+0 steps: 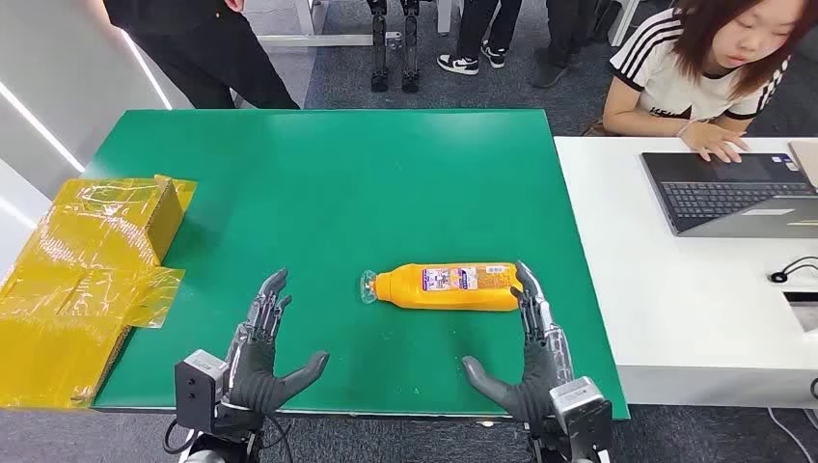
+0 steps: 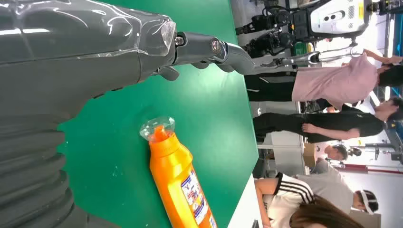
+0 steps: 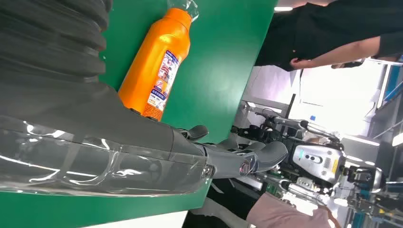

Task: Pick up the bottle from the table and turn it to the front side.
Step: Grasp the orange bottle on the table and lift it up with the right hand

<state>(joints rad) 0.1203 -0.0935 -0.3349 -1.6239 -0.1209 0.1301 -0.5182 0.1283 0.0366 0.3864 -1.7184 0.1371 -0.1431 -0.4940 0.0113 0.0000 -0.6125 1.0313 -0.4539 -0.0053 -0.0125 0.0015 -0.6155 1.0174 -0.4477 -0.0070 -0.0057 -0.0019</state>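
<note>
An orange bottle (image 1: pixel 449 286) lies on its side on the green table (image 1: pixel 338 183), clear cap pointing left, label facing up. It also lies in the left wrist view (image 2: pixel 178 183) and the right wrist view (image 3: pixel 154 66). My right hand (image 1: pixel 531 352) stands open by the bottle's base end, its fingertips (image 1: pixel 526 282) well above the table, clear of the base. Over the table's near edge my left hand (image 1: pixel 259 357) is open with fingers spread, well left of the cap and holding nothing.
A yellow taped cardboard box (image 1: pixel 82 275) sits at the table's left edge. A white desk (image 1: pixel 675 289) with a laptop (image 1: pixel 733 193) adjoins on the right, where a person sits. Other people stand beyond the far edge.
</note>
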